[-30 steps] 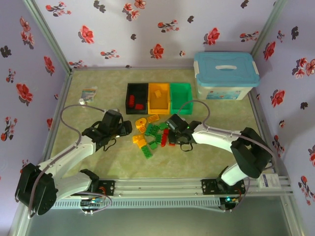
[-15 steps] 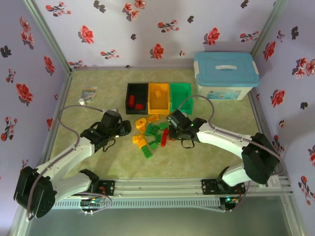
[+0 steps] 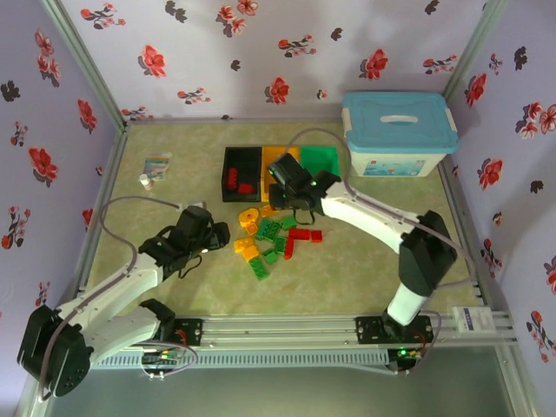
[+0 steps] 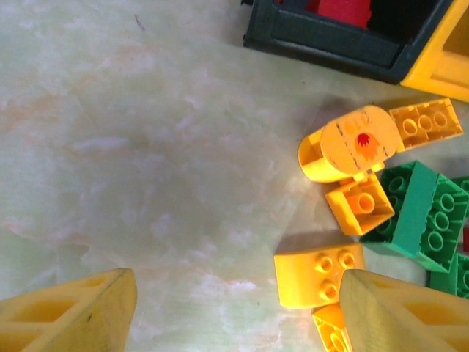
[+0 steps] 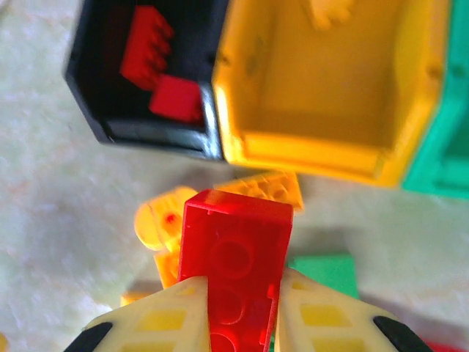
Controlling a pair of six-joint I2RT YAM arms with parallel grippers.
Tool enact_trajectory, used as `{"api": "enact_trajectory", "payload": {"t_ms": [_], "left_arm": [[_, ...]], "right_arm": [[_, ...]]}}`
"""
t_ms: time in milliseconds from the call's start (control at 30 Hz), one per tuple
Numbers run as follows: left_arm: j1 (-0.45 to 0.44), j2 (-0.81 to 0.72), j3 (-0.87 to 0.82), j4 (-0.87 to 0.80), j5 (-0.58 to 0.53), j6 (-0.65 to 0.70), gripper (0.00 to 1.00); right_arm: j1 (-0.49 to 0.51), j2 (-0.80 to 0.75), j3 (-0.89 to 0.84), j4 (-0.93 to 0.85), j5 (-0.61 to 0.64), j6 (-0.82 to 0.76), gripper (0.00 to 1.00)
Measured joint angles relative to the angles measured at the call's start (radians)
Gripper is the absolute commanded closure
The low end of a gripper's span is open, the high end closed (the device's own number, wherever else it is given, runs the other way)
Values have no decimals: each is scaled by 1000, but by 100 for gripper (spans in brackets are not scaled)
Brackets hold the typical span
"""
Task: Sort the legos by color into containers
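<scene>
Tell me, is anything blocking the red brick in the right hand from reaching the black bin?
Nothing visible does. The right hand grips the red brick in open air near the black bin, which is open on top. The two red bricks inside it leave room.

Robot test booth: floral walls, rail-framed table.

Legos heaped before containers
Mixed-colour pile at six o'clock of black-orange-green row; two reds in black, one red brick gripped.
</scene>
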Motion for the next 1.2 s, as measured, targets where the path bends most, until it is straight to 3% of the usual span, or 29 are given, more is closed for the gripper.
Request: {"api": "enact_trajectory", "payload": {"t_ms": [533, 567, 633, 667, 767, 900, 1200], "left_arm": [[-98, -105, -44, -60, -58, -77, 27], [-100, -105, -44, -63, -61, -77, 27], [-107, -105, -44, -71, -66, -80, 27], [-113, -105, -44, -74, -66, -81, 27], [-127, -105, -44, -76, -67, -82, 27], [-144, -105, -44, -76, -74, -89, 27], [-179, -30, -72, 0, -75, -98, 28]], "right_arm": [[-119, 599, 832, -163, -154, -133, 74], [-123, 632, 884, -180, -159, -138, 67], [-126, 678, 950, -206, -161, -146, 38], [-126, 687, 965, -219, -163, -146, 29], [-122, 686, 969, -245, -159, -152, 17], [-112, 620, 885, -233, -137, -155, 16], [-103, 200, 467, -103, -107, -166, 14]]}}
